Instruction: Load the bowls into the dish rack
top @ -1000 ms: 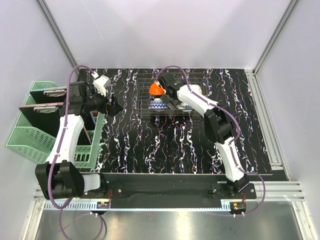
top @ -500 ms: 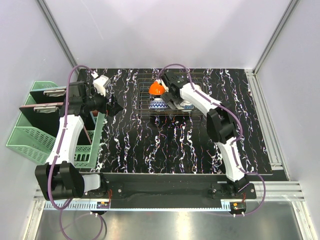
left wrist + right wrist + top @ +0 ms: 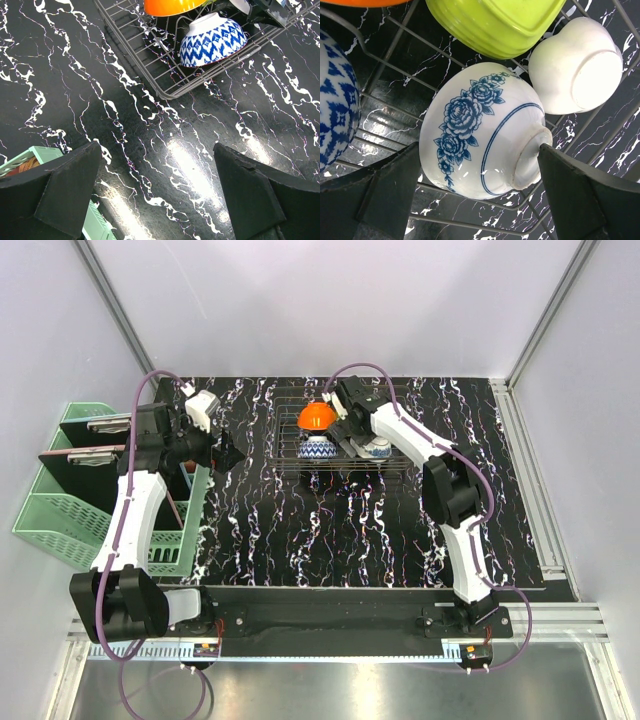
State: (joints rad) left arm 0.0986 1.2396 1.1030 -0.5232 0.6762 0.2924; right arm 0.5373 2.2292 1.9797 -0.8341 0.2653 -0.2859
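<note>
- dish rack [image 3: 287, 440]: thin metal wire, dull grey.
- floral bowl [image 3: 480, 130]: smooth glazed ceramic, glossy.
- lime-green bowl [image 3: 495, 22]: glossy, possibly plastic.
- table [image 3: 190, 165]: black marbled top, reflective.
- basket [image 3: 50, 510]: mint plastic.

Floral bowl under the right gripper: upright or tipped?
Tipped. The floral bowl lies on its side on the dish rack wires, foot ring showing, rim turned away.
</note>
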